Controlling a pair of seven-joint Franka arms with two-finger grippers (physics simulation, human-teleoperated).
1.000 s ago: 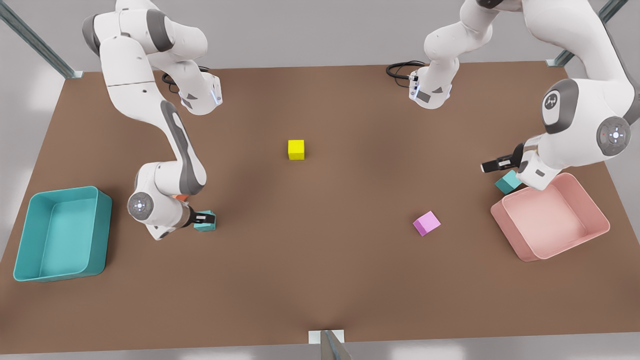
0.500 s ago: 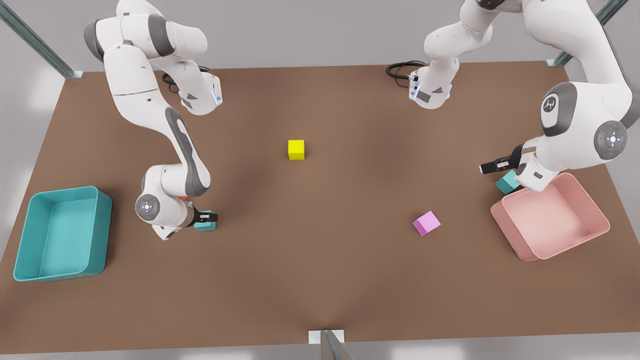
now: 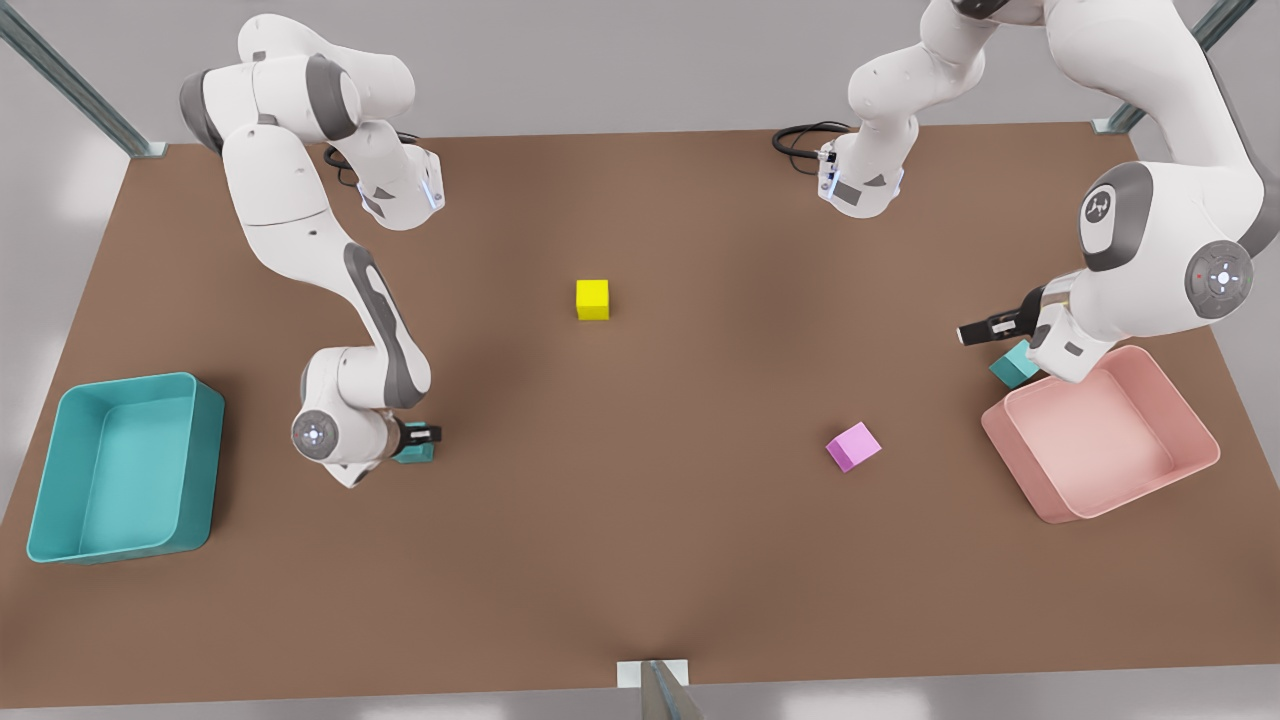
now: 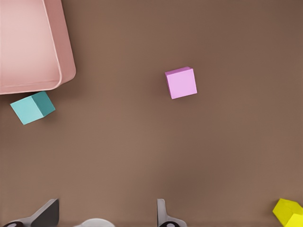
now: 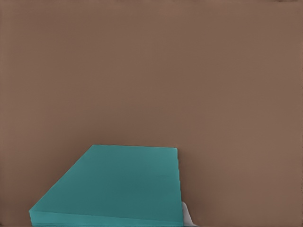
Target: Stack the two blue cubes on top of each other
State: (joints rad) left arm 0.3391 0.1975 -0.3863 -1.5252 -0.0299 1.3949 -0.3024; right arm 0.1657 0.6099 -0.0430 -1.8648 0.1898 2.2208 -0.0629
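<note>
Brown tabletop point(image 3: 640, 560) carrying two teal cubes. Right gripper point(image 3: 425, 437), on the front view's left, is clamped on one teal cube point(image 3: 415, 453) whose faces sit square to the table edges; its arm folds low, wrist horizontal. Left gripper point(image 3: 985, 332), fingers point(image 4: 47, 213) spread apart, hovers near the other teal cube point(image 3: 1013, 364), which is turned diagonally, touching the pink bin point(image 3: 1100, 440). Cubes lie well apart.
</note>
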